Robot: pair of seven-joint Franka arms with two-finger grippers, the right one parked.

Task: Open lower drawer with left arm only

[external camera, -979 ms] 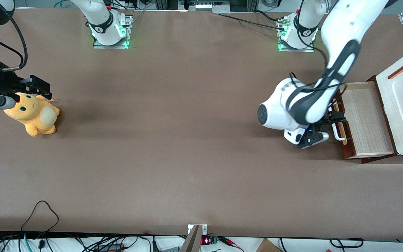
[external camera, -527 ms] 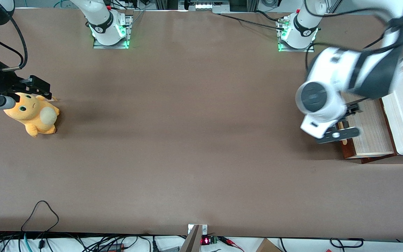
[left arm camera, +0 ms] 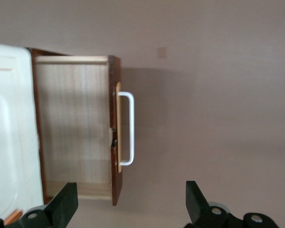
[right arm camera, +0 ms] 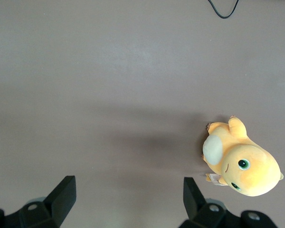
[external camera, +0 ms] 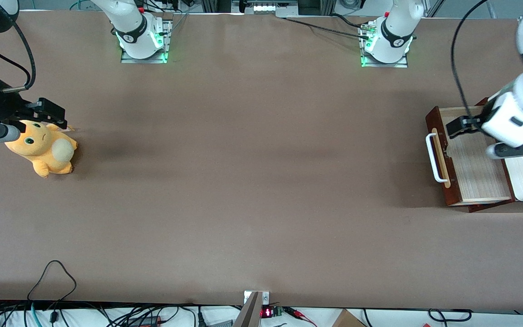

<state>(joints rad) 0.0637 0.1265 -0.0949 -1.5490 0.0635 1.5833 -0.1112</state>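
Lower drawer [external camera: 470,159] out; end effector [left arm camera: 128,209] spread, empty, above it (handle [external camera: 435,157] at 9 o'clock). Retreat straight up, clear.

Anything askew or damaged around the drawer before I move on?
The drawer's wooden front is chipped at the middle of its top edge. The lower drawer sits pulled out squarely, its white handle intact and its inside bare. The claw is open, raised above the drawer, touching nothing.

The lower drawer [external camera: 470,159] stands pulled out at the frame's right edge, its white handle [external camera: 435,158] facing bare counter [external camera: 261,181]. The pincer [left arm camera: 128,209], fingers spread, hangs above the drawer, touching nothing.
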